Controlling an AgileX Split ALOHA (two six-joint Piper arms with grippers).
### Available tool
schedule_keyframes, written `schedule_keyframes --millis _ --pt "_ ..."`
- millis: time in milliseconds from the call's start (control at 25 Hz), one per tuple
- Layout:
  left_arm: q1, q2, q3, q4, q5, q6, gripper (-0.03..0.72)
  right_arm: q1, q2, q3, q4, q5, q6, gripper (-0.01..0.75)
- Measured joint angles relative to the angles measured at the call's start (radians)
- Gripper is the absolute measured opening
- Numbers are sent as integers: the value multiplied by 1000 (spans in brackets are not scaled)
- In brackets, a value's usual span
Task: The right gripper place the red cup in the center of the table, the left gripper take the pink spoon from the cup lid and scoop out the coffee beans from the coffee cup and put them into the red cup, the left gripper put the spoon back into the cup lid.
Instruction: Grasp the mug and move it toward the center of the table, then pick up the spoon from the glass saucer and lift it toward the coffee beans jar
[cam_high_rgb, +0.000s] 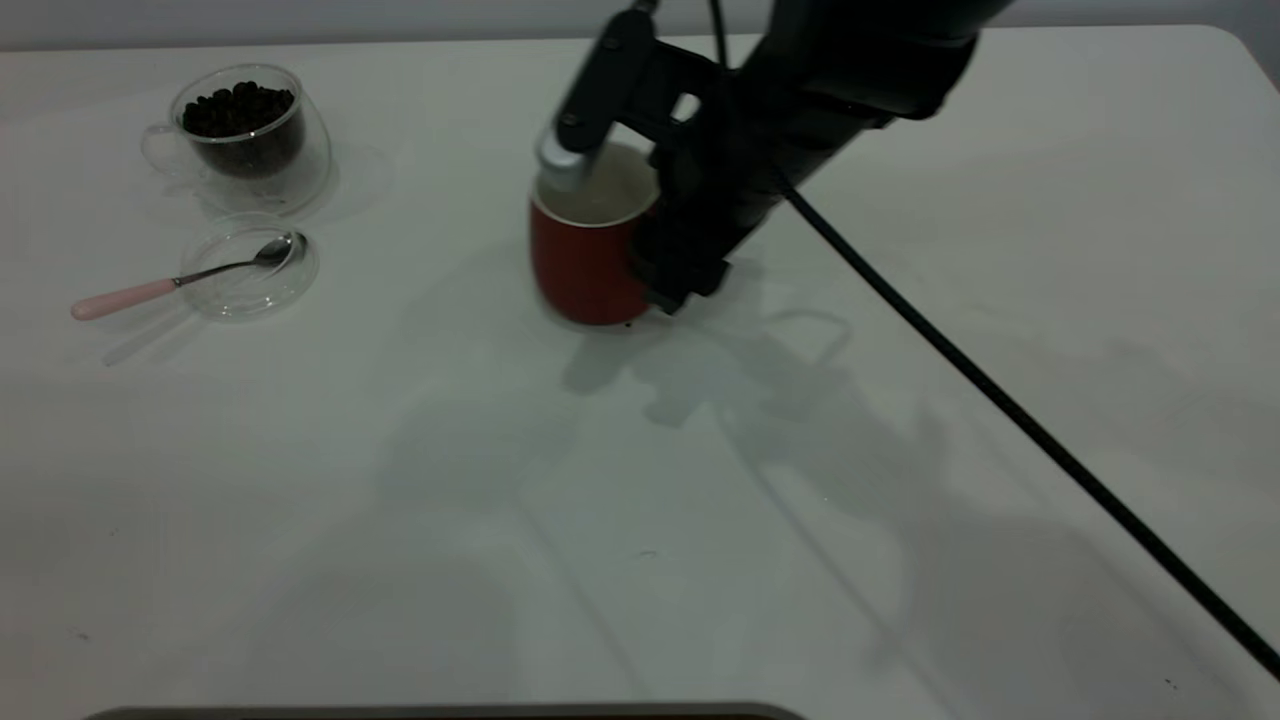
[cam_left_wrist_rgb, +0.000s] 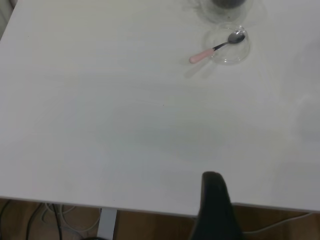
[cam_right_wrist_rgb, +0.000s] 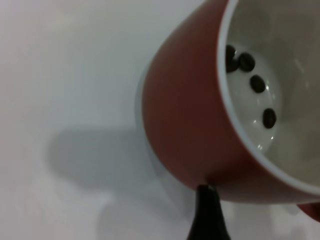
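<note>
The red cup (cam_high_rgb: 580, 265) stands upright near the middle of the table (cam_high_rgb: 400, 480), and several coffee beans (cam_right_wrist_rgb: 257, 83) lie on its white bottom. My right gripper (cam_high_rgb: 682, 285) is low at the cup's right side and hides the handle. It is open: one fingertip (cam_right_wrist_rgb: 207, 200) rests against the red wall (cam_right_wrist_rgb: 185, 115), well apart from the handle stub. At the far left the coffee cup (cam_high_rgb: 245, 135) holds a heap of beans (cam_high_rgb: 238, 108). In front of it the pink spoon (cam_high_rgb: 180, 282) rests with its bowl in the cup lid (cam_high_rgb: 250, 298). My left gripper (cam_left_wrist_rgb: 267, 200) hangs open beyond the table edge.
The right arm's black cable (cam_high_rgb: 1000, 400) runs diagonally across the right half of the table to its near edge. In the left wrist view the spoon (cam_left_wrist_rgb: 215, 49) and lid (cam_left_wrist_rgb: 232, 55) lie far across the bare white top.
</note>
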Motion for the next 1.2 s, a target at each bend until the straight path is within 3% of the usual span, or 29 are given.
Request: schedule_keyframes --millis 240,520,680,960,1080,1200 --pt "0 0 0 0 0 0 589 12 -12 -28 71 51 6 589" --pt "0 0 0 0 0 0 589 -111 -148 -28 99 463 110 589" --pt "0 0 0 0 0 0 589 -179 -253 -28 -124 693 384 589" --pt "0 0 0 0 0 -1 589 -192 -468 -28 -588 1079 961 589" --pt "0 0 0 0 0 -2 589 -192 -548 -28 -669 1214 1045 589" --pt "0 0 0 0 0 -3 589 -192 -603 -24 -687 1266 1044 589"
